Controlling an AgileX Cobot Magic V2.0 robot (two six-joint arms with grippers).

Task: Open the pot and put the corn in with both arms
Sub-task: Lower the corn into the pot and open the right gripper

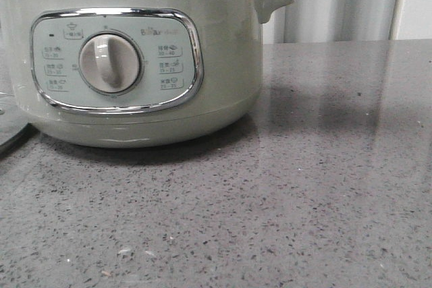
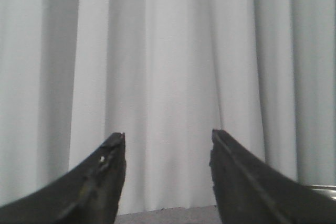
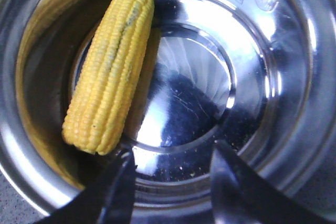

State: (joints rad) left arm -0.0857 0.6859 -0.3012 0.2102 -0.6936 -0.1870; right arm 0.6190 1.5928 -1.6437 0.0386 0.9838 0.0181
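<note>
The pale sage-green pot [image 1: 135, 59] stands at the left of the front view, with its dial [image 1: 110, 63] and a small side handle [image 1: 273, 1]. No lid shows on its steel rim. In the right wrist view I look down into its shiny steel bowl [image 3: 273, 77], where the yellow corn [image 3: 110, 69] lies on the bottom against the wall. My right gripper [image 3: 170, 153] is open and empty above the bowl, apart from the corn. My left gripper [image 2: 168, 137] is open and empty, facing the curtain. Neither gripper shows in the front view.
A grey speckled counter [image 1: 304, 200] spreads in front of and to the right of the pot. A dark round edge, perhaps the lid [image 1: 10, 136], lies at the far left. A white curtain [image 2: 168, 51] hangs behind the counter.
</note>
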